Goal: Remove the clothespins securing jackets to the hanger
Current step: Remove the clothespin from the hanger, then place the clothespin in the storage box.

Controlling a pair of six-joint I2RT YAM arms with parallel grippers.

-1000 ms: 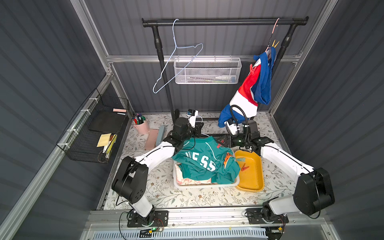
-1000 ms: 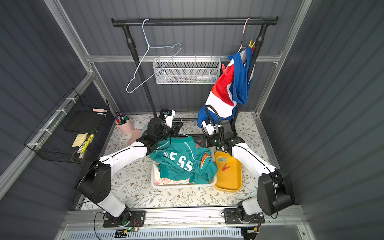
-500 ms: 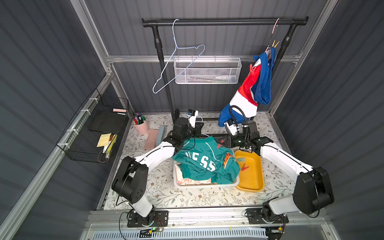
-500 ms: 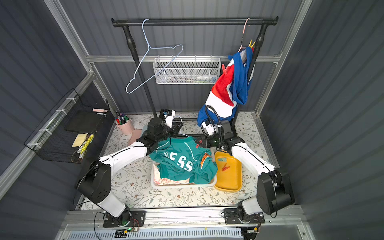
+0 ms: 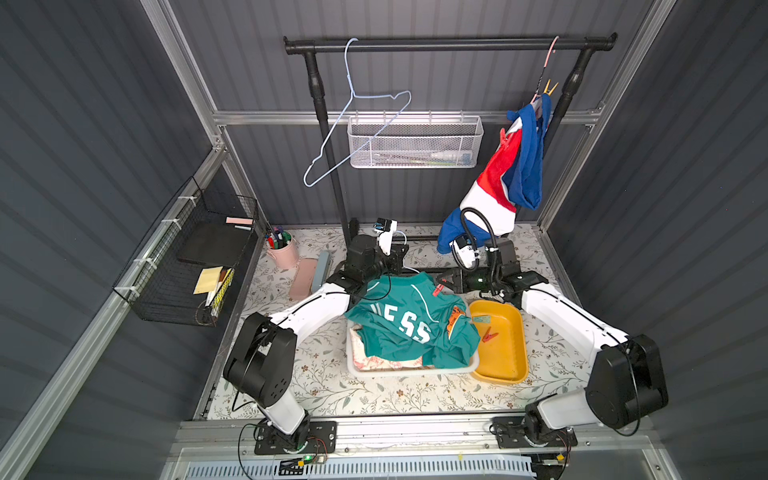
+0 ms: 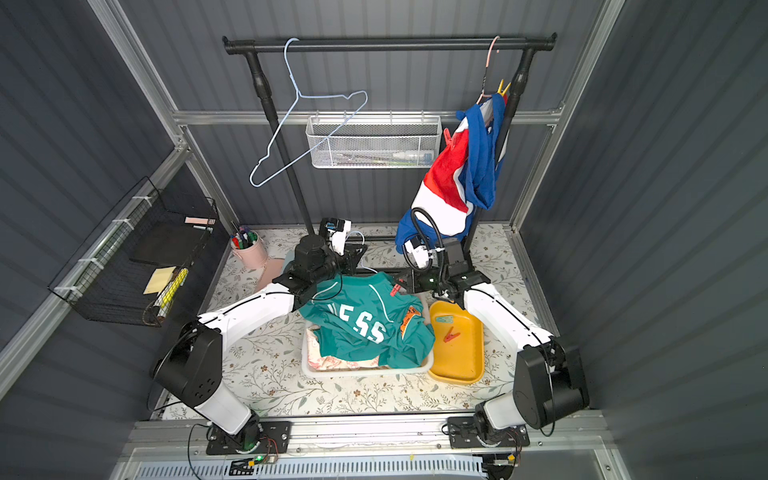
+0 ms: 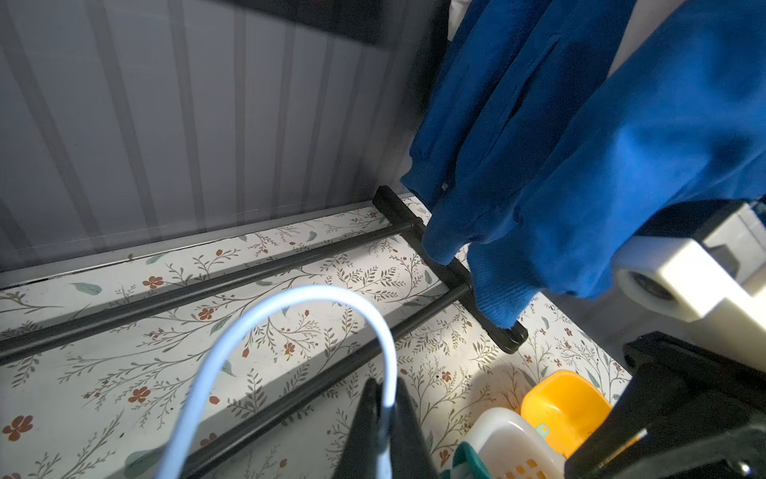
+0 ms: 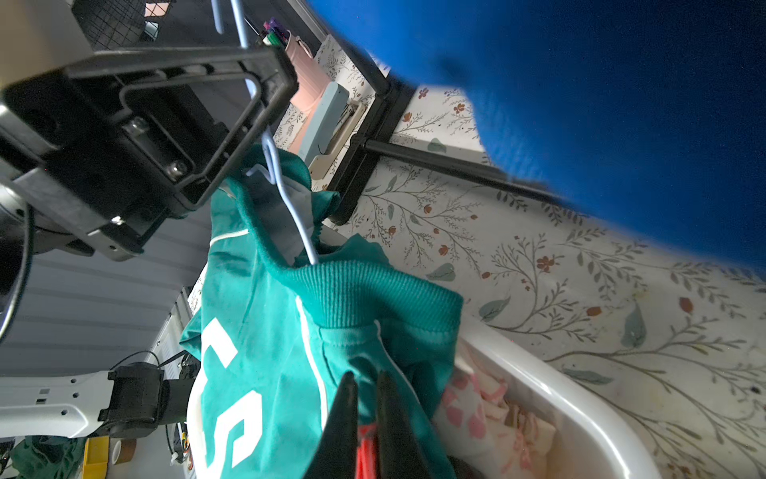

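Hanger (image 7: 315, 295) is sitting clamped in the left gripper (image 7: 385, 398); right gripper (image 8: 365, 394) is clamping a red clothespin (image 8: 367, 450) on the teal jacket (image 8: 265, 323).

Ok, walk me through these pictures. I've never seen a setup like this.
Two white-and-black robot arms work over a floral tabletop. Both top views look down on everything; each wrist view comes from a camera near one hand. The left hand is shut on the pale blue wire hanger that carries the teal jacket, draped over a white plastic tray. The right hand pinches a red plastic clothespin at that jacket's shoulder. A yellow plastic tray holds another red clothespin. A red-white-blue jacket hangs from the black rail.
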